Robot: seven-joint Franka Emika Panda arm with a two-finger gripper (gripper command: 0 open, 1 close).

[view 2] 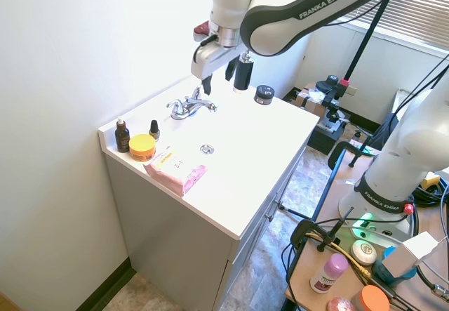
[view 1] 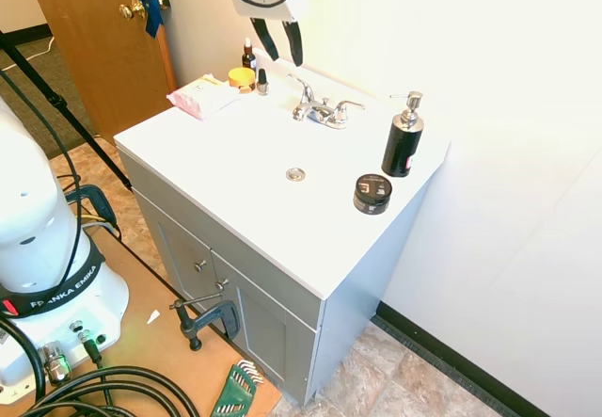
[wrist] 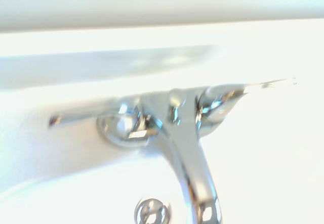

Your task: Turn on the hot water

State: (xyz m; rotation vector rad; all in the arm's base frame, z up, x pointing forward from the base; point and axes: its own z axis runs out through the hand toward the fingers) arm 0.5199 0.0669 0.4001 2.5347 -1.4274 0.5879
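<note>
The two-handle chrome faucet (view 1: 320, 111) stands at the back of the white sink top (view 1: 235, 144). Its left-hand lever, the hot tap (view 1: 304, 90), is the one nearer the small bottles; it also shows on the faucet's left side (view 2: 175, 105) and in the wrist view (wrist: 119, 125). No water runs from the spout (wrist: 195, 173). My gripper (view 1: 285, 56) hangs open in the air above the faucet, near the wall, touching nothing (view 2: 218, 79). The matching right lever (view 1: 350, 106) points away to the other side.
A black soap dispenser (view 1: 403, 139) and a black jar (view 1: 372, 194) stand to the faucet's right. To its left are a yellow jar (view 1: 243, 77), two small bottles (view 2: 123, 135) and a pink pack (view 1: 200, 97). The drain (view 1: 295, 174) lies in the basin.
</note>
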